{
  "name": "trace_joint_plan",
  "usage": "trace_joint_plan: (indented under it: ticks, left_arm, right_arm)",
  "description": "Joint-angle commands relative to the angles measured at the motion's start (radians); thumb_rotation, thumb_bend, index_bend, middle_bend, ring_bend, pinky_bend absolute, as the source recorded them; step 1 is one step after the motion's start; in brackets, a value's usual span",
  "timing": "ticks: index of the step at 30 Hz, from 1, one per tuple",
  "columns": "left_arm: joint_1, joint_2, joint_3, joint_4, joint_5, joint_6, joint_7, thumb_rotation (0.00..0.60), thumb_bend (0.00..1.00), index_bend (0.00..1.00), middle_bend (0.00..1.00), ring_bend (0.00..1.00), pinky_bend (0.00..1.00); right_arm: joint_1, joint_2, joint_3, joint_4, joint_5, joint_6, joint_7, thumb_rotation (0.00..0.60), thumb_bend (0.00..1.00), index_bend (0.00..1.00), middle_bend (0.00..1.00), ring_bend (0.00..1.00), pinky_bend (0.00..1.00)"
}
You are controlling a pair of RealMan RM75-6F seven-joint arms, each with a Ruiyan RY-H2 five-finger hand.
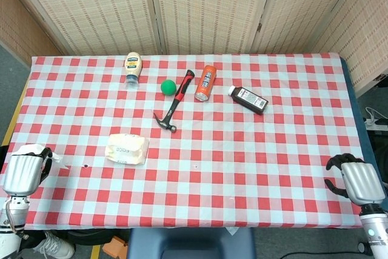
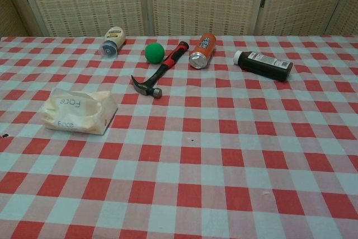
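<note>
Two hands show only in the head view, both at the near edge of the checked tabletop (image 1: 242, 168), and the chest view shows neither. Taking the tissue pack (image 1: 127, 148) as the landmark: the left hand (image 1: 21, 173) sits well to the pack's left and nearer the robot, at the tabletop's near left corner, with its fingers curled around a white tissue (image 1: 36, 150) that sticks out above the knuckles and to the side. The right hand (image 1: 357, 181) is far to the pack's right, at the near right corner, its dark fingers bent inward with nothing in them.

The tissue pack itself lies flat on the cloth, left of the middle, apart from everything else; in the chest view its printed face is turned up (image 2: 78, 111).

Beyond the pack and to its right lies a hammer (image 1: 174, 108), steel head toward the pack and red-and-black grip pointing away. Just beside that grip, on the pack's side, rests a green ball (image 1: 168, 86). Right of the grip lies an orange can (image 1: 206, 82) on its side, and further right a dark bottle (image 1: 248, 99), also on its side. Roughly straight beyond the pack, a mayonnaise bottle (image 1: 133, 68) lies near the far edge.
</note>
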State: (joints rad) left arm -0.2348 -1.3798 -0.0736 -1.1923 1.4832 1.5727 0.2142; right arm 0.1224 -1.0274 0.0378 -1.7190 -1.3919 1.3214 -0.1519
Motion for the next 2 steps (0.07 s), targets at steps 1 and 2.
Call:
trace_joint_plan:
  ticks: [1,2]
  left_arm:
    - [0.012,-0.026,-0.007,0.012,-0.006,-0.002,-0.074,0.6,0.39,0.21,0.86,0.82,0.93]
    - [0.01,-0.026,-0.003,0.014,-0.003,-0.011,-0.086,0.6,0.39,0.21,0.86,0.82,0.93]
  right_arm:
    - [0.004,-0.003,0.004,0.002,0.009,-0.006,-0.007,0.6,0.19,0.51,0.4,0.28,0.44]
    - [0.006,-0.005,0.006,0.004,0.015,-0.008,-0.013,0.6,0.19,0.51,0.4,0.28,0.44]
